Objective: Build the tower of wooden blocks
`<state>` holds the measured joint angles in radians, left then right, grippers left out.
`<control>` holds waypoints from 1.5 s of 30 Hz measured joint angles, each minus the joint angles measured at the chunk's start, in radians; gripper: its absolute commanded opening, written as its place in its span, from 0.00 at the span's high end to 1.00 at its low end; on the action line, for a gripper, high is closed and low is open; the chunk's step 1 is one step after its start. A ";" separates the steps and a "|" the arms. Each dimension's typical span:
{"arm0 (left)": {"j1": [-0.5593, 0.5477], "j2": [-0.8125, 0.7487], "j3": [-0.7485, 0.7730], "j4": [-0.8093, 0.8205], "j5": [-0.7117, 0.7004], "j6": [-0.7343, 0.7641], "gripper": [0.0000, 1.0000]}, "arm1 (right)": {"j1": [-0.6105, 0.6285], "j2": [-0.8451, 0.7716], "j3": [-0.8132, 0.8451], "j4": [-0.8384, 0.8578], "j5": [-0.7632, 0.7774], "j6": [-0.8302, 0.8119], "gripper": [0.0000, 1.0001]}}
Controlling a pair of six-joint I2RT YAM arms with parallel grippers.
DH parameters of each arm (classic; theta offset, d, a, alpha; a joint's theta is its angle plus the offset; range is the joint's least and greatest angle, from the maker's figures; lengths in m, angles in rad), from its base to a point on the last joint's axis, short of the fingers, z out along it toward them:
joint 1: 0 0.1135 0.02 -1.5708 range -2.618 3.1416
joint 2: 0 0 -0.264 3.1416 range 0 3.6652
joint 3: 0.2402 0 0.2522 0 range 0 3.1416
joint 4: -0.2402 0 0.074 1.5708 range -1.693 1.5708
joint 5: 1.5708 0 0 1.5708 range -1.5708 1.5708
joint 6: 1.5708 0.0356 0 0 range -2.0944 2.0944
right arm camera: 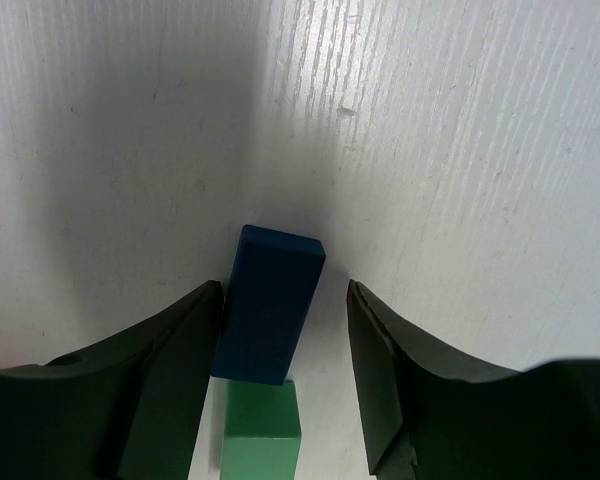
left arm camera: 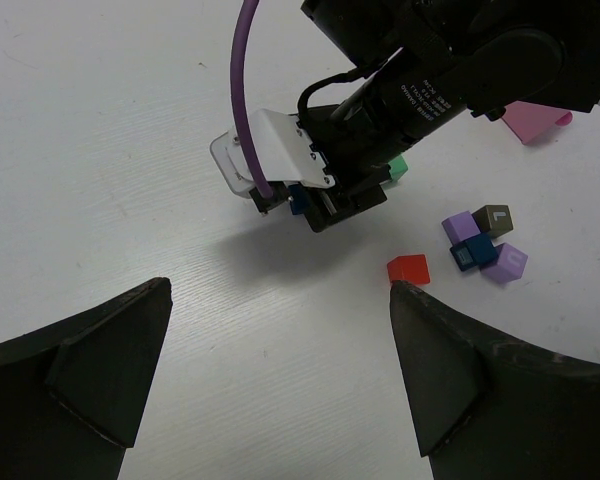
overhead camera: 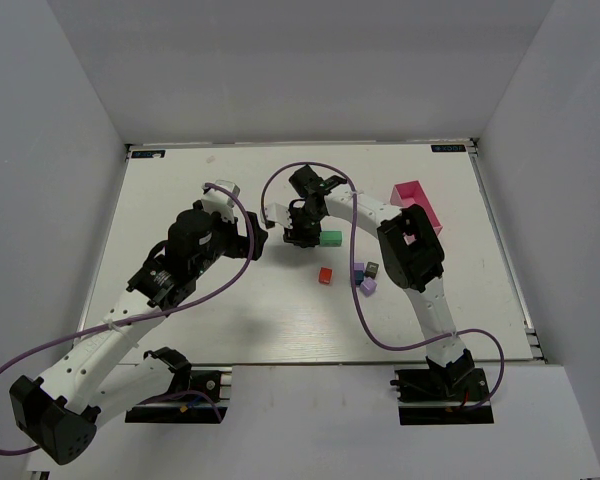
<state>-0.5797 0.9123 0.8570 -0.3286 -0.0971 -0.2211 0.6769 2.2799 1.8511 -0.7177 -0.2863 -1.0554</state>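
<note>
A dark blue oblong block (right arm camera: 270, 305) lies on the white table between the fingers of my right gripper (right arm camera: 285, 290). The jaws are open; the left finger touches the block and a gap shows at the right finger. A green block (right arm camera: 261, 425) sits against the blue block's near end, and also shows in the top view (overhead camera: 331, 238). A red block (overhead camera: 325, 275) and a cluster of purple, dark and lilac blocks (overhead camera: 365, 276) lie nearer the arms. My left gripper (left arm camera: 280, 290) is open and empty, facing the right gripper (left arm camera: 315, 195), with the red block (left arm camera: 409, 269) on the table well away from its fingers.
A pink tray (overhead camera: 417, 205) stands at the back right, behind the right arm. The cluster (left arm camera: 483, 243) holds purple, olive-dark, blue and lilac cubes touching each other. A purple cable (overhead camera: 355, 250) loops over the table near the blocks.
</note>
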 measured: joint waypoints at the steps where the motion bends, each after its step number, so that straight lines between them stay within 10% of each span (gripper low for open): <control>1: 0.000 0.000 0.000 0.000 0.000 0.000 0.00 | 0.000 0.000 0.000 -0.001 -0.001 -0.004 0.41; 45: 0.000 0.000 0.000 0.000 0.000 0.000 0.00 | -0.002 -0.009 -0.009 -0.043 0.019 -0.082 0.47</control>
<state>-0.5797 0.9123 0.8570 -0.3286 -0.0971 -0.2211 0.6750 2.2707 1.8420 -0.7609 -0.2676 -1.1374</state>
